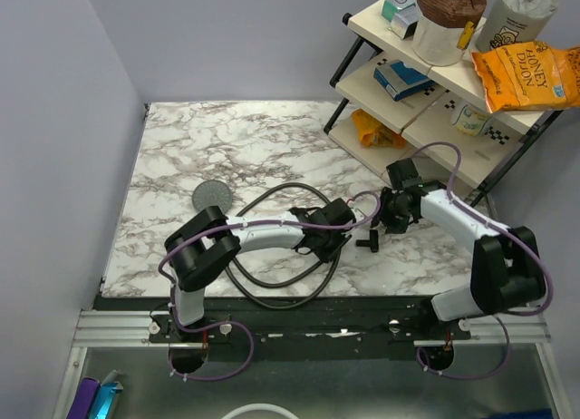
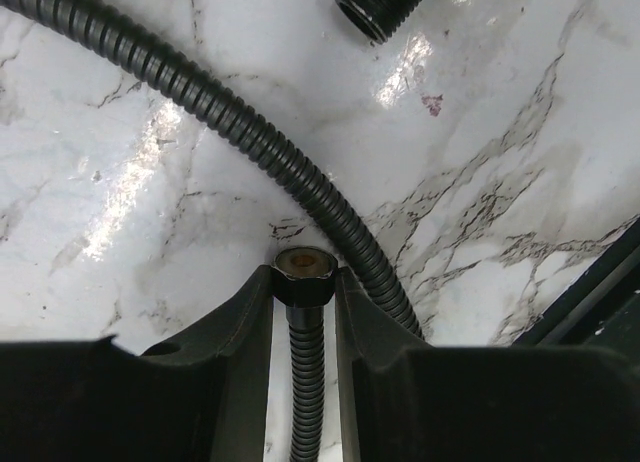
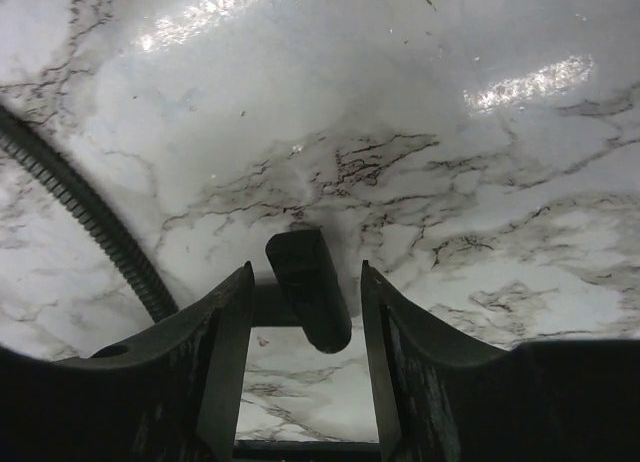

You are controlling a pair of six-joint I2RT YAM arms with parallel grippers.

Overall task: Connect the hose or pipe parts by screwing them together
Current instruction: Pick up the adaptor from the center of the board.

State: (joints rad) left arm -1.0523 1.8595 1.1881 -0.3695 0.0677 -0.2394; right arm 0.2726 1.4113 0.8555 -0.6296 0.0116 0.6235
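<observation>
The black flexible hose (image 1: 272,297) lies in loops on the marble table (image 1: 181,138). My left gripper (image 1: 343,236) (image 2: 303,274) is shut on the hose's end nut (image 2: 303,290), whose brass-coloured bore faces forward just above the table. Another stretch of the hose (image 2: 230,117) runs diagonally past it. A black threaded tube end (image 2: 385,4) sits ahead, apart from the nut. The dark grey shower head (image 1: 213,195) lies face up at mid-left, its handle hidden by my left arm. My right gripper (image 1: 379,227) (image 3: 305,269) hovers part open above a small black T-shaped part (image 1: 369,242) (image 3: 308,292), clear of the right finger.
A black-framed shelf rack (image 1: 362,52) with snack bags and boxes stands at the back right. Walls close the left and back sides. Thin purple cables (image 1: 272,224) trail along both arms. The table's front edge (image 1: 317,303) runs just before the arm bases.
</observation>
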